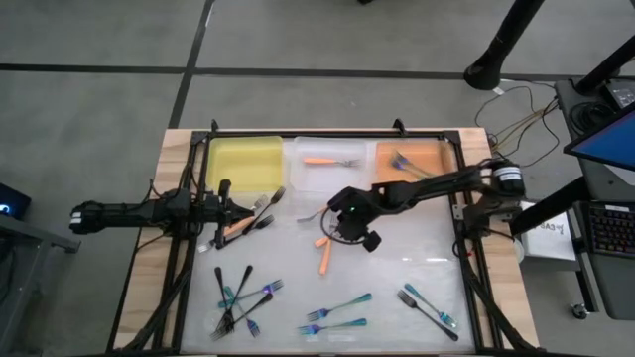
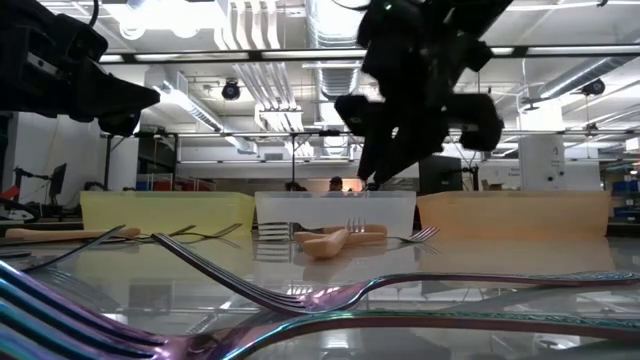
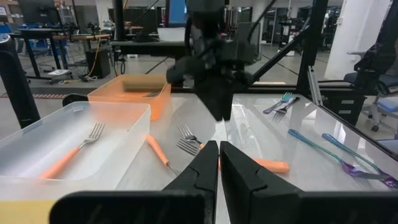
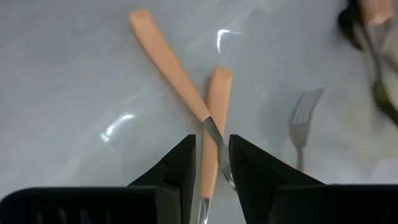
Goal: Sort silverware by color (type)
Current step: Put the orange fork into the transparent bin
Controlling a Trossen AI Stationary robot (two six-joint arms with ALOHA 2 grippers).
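Observation:
Two orange-handled forks (image 4: 171,65) (image 4: 214,118) lie crossed on the clear table top, and they also show in the high view (image 1: 324,253). My right gripper (image 4: 212,165) hangs above them at the table's middle (image 1: 339,230), pointing down. It is narrowly open, with one finger on either side of the crossing, and the low view shows it (image 2: 376,172) clear of the forks (image 2: 335,240). My left gripper (image 3: 219,165) is shut and empty, raised at the left (image 1: 222,213) beside a few forks (image 1: 253,218).
Three trays stand along the far edge: a yellow one (image 1: 243,164), a clear one (image 1: 310,178) holding an orange fork (image 1: 332,161), and an orange one (image 1: 432,161) holding a blue fork. Black and teal forks lie near the front (image 1: 238,296) (image 1: 337,315) (image 1: 429,307). A third orange-handled fork (image 4: 303,118) lies beside the crossed pair.

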